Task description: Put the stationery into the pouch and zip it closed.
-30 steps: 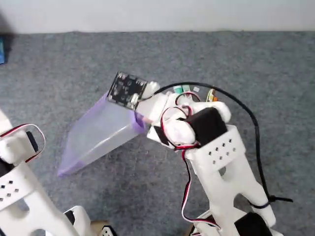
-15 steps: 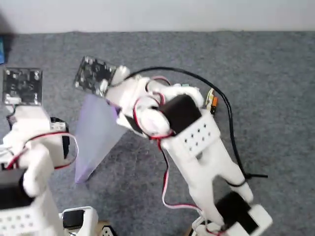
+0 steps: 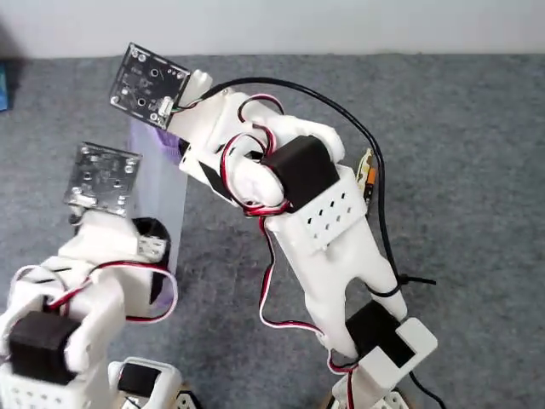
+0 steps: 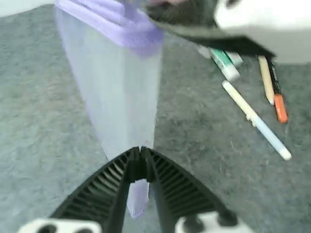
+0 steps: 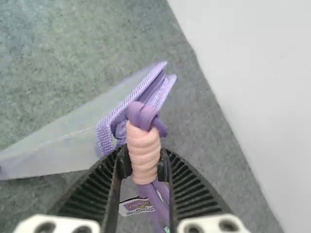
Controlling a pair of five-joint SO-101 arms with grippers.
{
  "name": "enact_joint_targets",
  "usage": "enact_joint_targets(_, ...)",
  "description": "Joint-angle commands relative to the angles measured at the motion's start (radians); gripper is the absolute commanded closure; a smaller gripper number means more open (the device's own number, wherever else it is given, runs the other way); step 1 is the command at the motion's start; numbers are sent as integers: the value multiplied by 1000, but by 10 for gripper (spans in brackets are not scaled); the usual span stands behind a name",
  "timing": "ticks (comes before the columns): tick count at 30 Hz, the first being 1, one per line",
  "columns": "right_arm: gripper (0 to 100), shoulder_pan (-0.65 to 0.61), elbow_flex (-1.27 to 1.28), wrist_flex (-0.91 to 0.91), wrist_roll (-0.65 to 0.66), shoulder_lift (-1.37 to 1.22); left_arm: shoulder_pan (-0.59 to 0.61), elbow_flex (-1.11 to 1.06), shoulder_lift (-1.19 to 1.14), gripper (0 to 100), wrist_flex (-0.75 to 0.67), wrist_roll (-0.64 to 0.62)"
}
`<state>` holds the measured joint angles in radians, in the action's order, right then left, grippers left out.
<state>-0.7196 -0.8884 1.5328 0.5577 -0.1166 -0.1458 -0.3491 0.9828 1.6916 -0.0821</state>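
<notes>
Pouch, translucent purple, held by the right gripper only, one end up near the wall, the other back toward the arms' bases. Left gripper above the pouch's lower end, fingers together and empty, a corner of the film poking out below them. Right gripper at the pouch's upper end, fingers closed on the pink zip pull just under its purple knot. Zip band along the pouch's top edge, woven purple, its two sides close together at the far end; zipped or not along the rest, hard to tell.

Stationery outside the pouch, lying on the grey table on the right arm's side of it and apart from it: a green-capped marker nearest the pouch, then a white pen with a pale blue end, a pencil, and farthest out a black pen tipped orange. From above, most of these tucked under the right arm, just the orange end peeking past its edge.

Little room between the pouch's upper end and the wall. Broad stretch of grey table beyond the stationery, on the side away from the pouch. Left arm crowded just beside the pouch on its other side.
</notes>
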Motion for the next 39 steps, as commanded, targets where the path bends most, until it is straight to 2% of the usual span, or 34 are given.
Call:
enact_joint_targets(1, 989, 4, -77, -21, -11, 10, -43, -79, 12, 987, -72, -15)
enact_joint_targets(7, 989, -12, -126, 5, -11, 10, -110, -225, 20, 987, -207, -11)
enact_joint_targets(11, 989, -10, -141, 74, -11, 8, -97, -274, 17, 987, -281, -8)
enact_joint_targets(14, 989, -7, -143, 154, -11, 8, -40, -274, 17, 987, -288, 15)
enact_joint_targets(18, 989, -12, -137, 263, -11, 5, 69, -225, 23, 987, -250, 72)
enact_joint_targets(23, 989, -30, -83, 262, -35, 12, 146, -39, 21, 987, -157, 130)
enact_joint_targets(29, 989, -85, -71, 263, -69, 8, 161, 136, 18, 987, -57, 124)
enact_joint_targets(35, 989, -99, -28, 263, -129, 8, 169, 246, 15, 987, -38, 78)
enact_joint_targets(39, 989, -99, 18, 263, -133, 21, 290, 263, 15, 985, -35, 74)
